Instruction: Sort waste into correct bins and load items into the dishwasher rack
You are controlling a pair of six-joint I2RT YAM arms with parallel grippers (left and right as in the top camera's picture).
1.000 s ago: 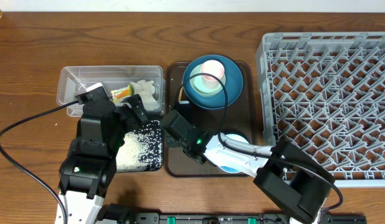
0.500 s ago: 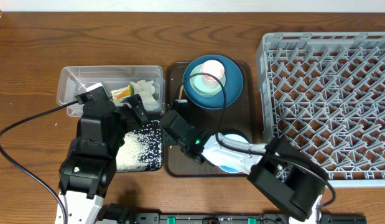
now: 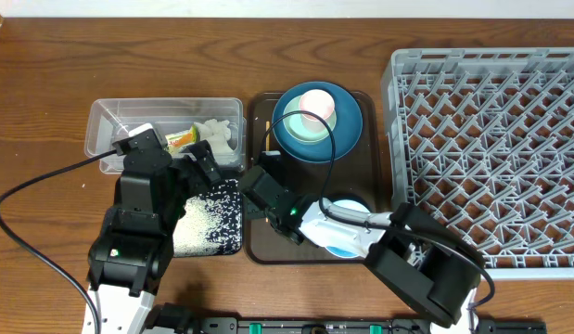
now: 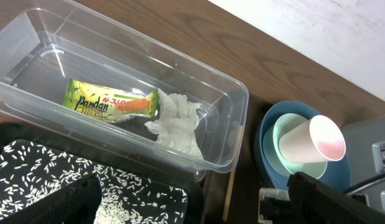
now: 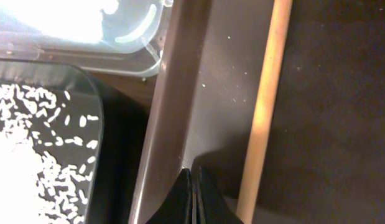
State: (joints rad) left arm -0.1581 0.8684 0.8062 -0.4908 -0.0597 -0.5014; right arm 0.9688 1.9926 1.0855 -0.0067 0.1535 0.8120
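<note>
The clear tub holds the yellow-green wrapper and the crumpled napkin. Beside it, the black bin is strewn with rice grains. My left gripper hangs open above that bin's far end, empty. On the brown tray, the pink cup lies in the pale-green bowl on the blue plate. My right gripper is shut, tips down on the tray floor by its left wall. A chopstick lies just right of the tips, not between them.
A small light-blue bowl sits at the tray's near right, partly under my right arm. The grey dishwasher rack fills the right side of the table. The tray's left wall stands between my right fingertips and the black bin.
The rear part of my right arm has swung a little to the left. Its fingertips stay at the tray's left edge, and the left arm has not moved.
</note>
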